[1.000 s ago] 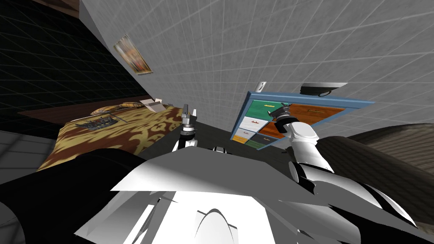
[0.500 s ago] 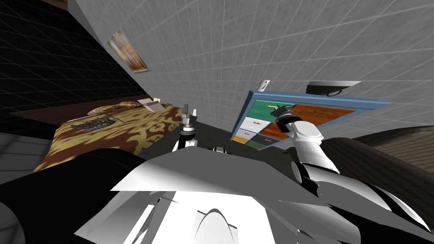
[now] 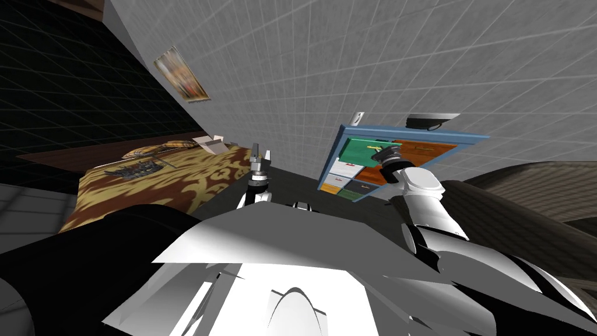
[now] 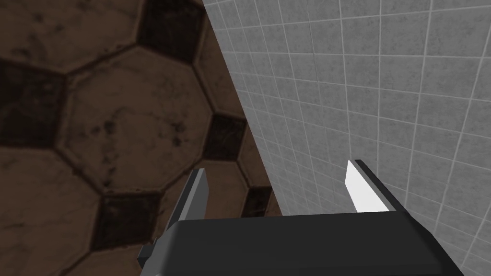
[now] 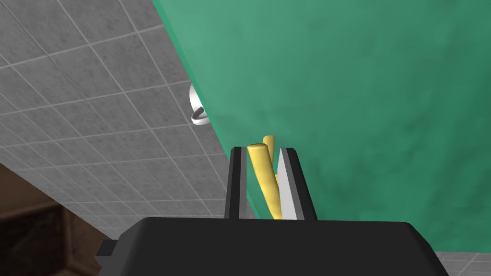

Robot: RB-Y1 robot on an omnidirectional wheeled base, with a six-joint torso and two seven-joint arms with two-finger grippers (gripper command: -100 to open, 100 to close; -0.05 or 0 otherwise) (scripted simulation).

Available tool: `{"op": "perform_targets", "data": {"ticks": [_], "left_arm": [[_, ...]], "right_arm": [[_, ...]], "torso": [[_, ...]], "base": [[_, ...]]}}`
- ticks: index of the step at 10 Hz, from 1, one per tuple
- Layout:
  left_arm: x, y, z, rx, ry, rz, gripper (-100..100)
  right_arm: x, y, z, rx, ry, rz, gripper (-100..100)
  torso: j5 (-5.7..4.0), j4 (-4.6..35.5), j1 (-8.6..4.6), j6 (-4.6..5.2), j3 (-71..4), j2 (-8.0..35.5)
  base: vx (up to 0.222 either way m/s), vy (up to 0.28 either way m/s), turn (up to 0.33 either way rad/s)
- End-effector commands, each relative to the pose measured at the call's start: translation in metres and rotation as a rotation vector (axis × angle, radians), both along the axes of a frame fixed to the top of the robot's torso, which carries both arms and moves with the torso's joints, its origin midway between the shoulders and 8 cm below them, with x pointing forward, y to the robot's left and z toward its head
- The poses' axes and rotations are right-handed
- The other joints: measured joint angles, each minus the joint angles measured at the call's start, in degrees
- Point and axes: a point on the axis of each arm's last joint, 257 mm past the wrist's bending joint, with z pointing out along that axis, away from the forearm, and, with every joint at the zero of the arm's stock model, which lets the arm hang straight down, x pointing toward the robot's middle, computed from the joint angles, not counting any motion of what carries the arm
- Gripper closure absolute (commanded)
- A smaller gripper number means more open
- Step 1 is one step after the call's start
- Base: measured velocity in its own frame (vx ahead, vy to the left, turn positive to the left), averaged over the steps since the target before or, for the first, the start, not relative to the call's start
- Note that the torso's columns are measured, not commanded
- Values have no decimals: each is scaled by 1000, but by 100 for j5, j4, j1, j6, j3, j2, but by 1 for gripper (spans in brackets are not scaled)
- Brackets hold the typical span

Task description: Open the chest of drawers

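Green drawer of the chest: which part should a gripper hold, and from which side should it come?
Hold the yellow handle, a slim round bar standing off the flat front of the green drawer; nothing else there offers a grip. Come straight from the front, one finger each side of the bar, as the right gripper is shut on it now.

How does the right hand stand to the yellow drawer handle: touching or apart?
Touching. In the right wrist view the right hand is shut on the yellow handle, fingers pressing its sides.
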Motion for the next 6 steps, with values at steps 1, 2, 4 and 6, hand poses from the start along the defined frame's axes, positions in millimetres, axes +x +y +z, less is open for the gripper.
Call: {"op": "perform_targets", "data": {"ticks": [1, 2, 4, 6], "left_arm": [[0, 0, 0, 0, 0, 0, 0], [0, 0, 0, 0, 0, 0, 0], [0, 0, 0, 0, 0, 0, 0], [0, 0, 0, 0, 0, 0, 0]], "right_arm": [[0, 5, 0, 2, 2, 14, 100], [-1, -5, 13, -1, -2, 10, -100], [-2, -13, 23, -1, -2, 13, -100], [-4, -24, 40, -1, -2, 16, -100]], "torso": [[-8, -5, 8, -1, 15, 20], [-8, -4, 4, -6, 16, 21], [-2, -14, -8, -6, -28, -48], [4, -7, 9, -5, -15, -25]], "base": [[-202, 61, -56], [-85, 54, -30], [26, 39, -7], [56, 71, -15]]}}
